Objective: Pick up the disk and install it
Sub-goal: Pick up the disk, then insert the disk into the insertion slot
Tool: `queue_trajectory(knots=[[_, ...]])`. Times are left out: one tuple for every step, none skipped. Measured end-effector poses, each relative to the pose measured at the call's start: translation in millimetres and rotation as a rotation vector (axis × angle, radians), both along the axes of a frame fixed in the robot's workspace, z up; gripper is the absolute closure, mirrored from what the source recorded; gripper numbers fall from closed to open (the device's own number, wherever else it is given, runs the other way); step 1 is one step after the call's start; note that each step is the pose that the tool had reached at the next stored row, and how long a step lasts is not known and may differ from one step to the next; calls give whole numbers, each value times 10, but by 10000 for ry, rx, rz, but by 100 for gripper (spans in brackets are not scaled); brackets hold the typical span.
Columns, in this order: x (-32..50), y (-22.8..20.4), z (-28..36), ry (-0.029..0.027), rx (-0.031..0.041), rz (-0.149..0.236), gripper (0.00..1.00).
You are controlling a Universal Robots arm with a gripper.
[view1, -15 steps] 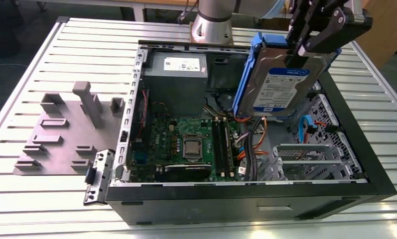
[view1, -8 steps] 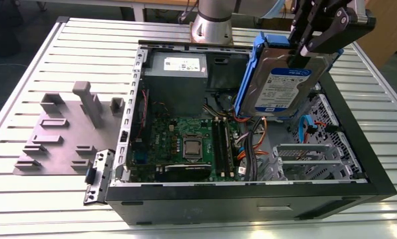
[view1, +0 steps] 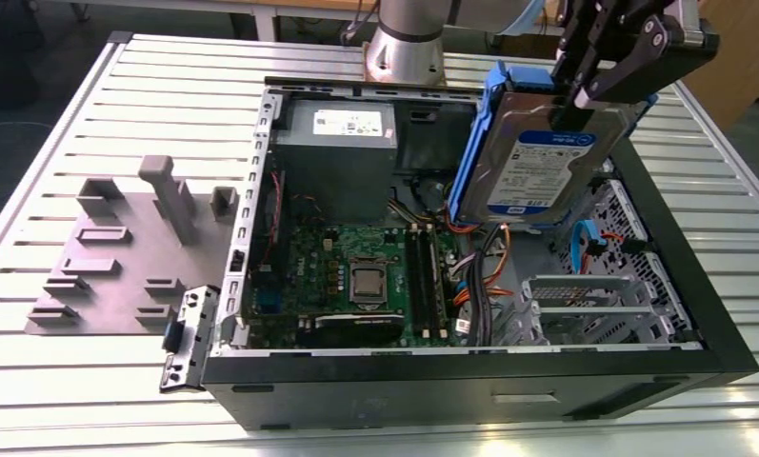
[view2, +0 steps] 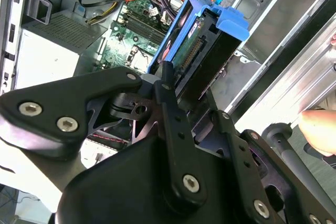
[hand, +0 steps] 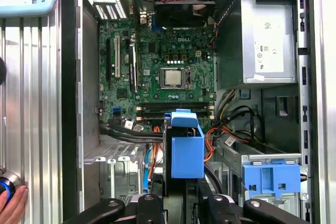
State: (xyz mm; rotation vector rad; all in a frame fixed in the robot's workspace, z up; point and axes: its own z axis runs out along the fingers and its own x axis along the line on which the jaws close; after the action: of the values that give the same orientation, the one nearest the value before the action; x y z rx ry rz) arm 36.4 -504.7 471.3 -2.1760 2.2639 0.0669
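At the exterior view's left, a grey fixture plate (view1: 119,262) with upright blocks and slots lies on the slatted aluminium surface (view1: 49,143). Just right of it, a small black-and-silver bracket (view1: 186,338) leans at the near left corner of the open computer case (view1: 481,395).

Inside the case, the grey power supply (view1: 334,143) with its white sticker sits at the far left. The green motherboard (view1: 353,276) lies nearer, with the processor socket (view1: 364,283) at its middle. The robot arm's base (view1: 411,43) stands on the surface just beyond the case's far wall.

Further right, the disk (view1: 545,167) hangs in the air over the right half of the case. It stands nearly upright and tilted, its white-and-blue label faces the exterior camera, and the blue frame runs along its edges. The gripper (view1: 580,90) reaches down from the far right. In the second wrist view its black fingers (view2: 169,93) are clamped on the two faces of the disk (view2: 202,40).

Below and right of the disk stands the metal drive cage (view1: 583,309) at the case's near right. In the first wrist view a blue latch piece (hand: 272,178) sits on the drive bay beside the disk's frame (hand: 187,150), and a person's hand (hand: 13,203) rests on the surface outside the case.
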Motion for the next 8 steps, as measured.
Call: queue_trajectory(knots=[[0, -7, 1, 0, -1, 0, 65], [1, -18, 1, 0, -1, 1, 65], [0, -32, 0, 0, -1, 0, 65], [0, -46, 1, -1, -3, 0, 65], [1, -64, 2, 0, -4, 0, 65], [1, -83, 1, 0, -3, 0, 65], [0, -104, 1, 0, -1, 0, 65], [0, -126, 0, 0, -1, 0, 65]])
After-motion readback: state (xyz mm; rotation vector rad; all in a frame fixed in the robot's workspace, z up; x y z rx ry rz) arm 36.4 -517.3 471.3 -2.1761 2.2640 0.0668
